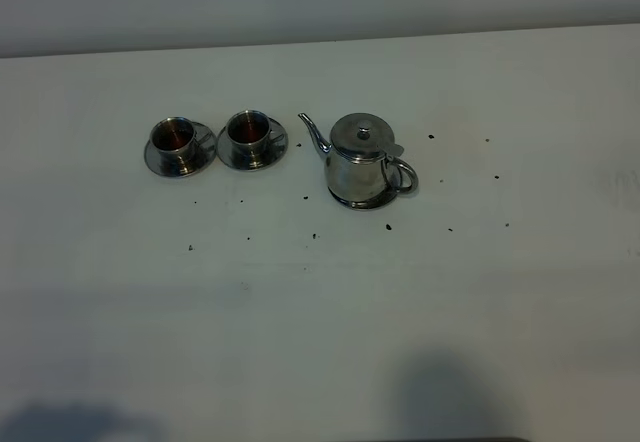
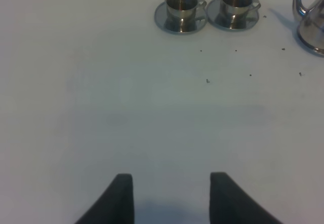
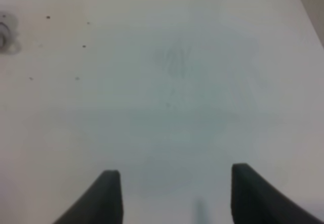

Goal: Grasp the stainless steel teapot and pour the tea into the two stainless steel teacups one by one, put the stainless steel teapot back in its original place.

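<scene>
Both grippers hang nearest the lens, left gripper (image 2: 172, 196) and right gripper (image 3: 176, 196), each with jaws spread and nothing between them, over bare white desk (image 1: 320, 312). Well beyond them, one teapot (image 1: 360, 160) stands upright on its coaster (image 1: 362, 201), spout toward the two cups. Left cup (image 1: 176, 136) and right cup (image 1: 249, 129) sit side by side, each on its own saucer, so two saucers. Both cups show a reddish-brown inside that looks like tea, so I judge pouring done and the pot back in place; little seems left. Dark specks dot the desk around the pot
</scene>
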`<state>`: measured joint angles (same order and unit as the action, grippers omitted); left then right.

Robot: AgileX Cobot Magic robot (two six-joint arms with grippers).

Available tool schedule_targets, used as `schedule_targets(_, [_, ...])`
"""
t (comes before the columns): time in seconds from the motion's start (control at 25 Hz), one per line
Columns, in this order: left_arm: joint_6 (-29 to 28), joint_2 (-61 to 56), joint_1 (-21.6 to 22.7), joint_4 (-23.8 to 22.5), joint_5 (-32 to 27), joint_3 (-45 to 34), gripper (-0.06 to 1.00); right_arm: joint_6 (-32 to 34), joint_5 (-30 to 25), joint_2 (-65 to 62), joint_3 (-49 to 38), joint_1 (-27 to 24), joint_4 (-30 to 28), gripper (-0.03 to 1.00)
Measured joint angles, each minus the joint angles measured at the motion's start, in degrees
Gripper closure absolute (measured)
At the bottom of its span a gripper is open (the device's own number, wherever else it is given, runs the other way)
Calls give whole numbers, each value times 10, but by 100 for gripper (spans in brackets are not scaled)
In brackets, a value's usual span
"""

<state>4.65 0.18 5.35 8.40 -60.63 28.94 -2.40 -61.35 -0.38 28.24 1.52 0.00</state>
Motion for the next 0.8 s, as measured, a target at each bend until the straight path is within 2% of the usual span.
schedule_targets(0.8, [0, 0, 0, 0, 0, 0, 56, -15, 0, 0, 0, 0, 20, 50])
